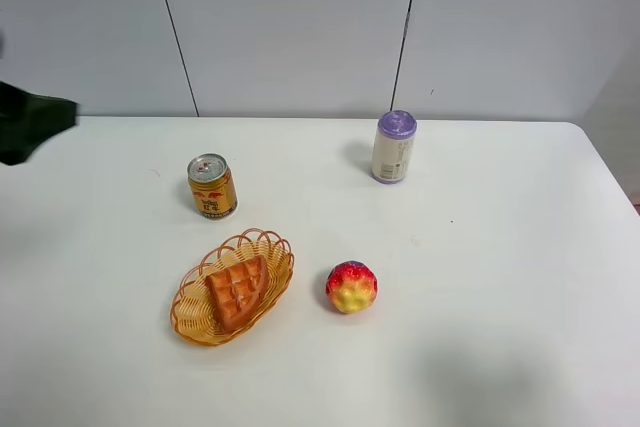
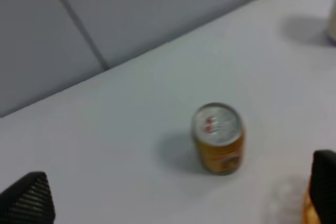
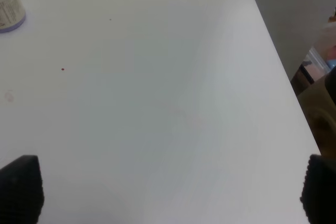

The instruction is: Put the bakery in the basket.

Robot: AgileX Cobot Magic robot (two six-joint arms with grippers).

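Note:
The bakery [image 1: 237, 290], an orange-brown waffle wedge with a grid top, lies inside the oval wicker basket [image 1: 275, 247] on the white table, front left of centre. A sliver of the basket's orange rim [image 2: 307, 212] shows in the left wrist view, beside one finger. My left gripper [image 2: 173, 198] is open and empty, raised over the table near the can, well back and left of the basket. A dark part of the left arm [image 1: 30, 122] shows at the exterior view's left edge. My right gripper [image 3: 169, 190] is open and empty over the bare right side of the table.
A gold drink can [image 1: 212, 186] stands just behind the basket and also shows in the left wrist view [image 2: 219, 137]. A white cup with a purple lid [image 1: 394, 147] stands further back. A round red-yellow fruit [image 1: 351, 286] lies right of the basket. The table's right edge [image 3: 273, 56] is near the right gripper.

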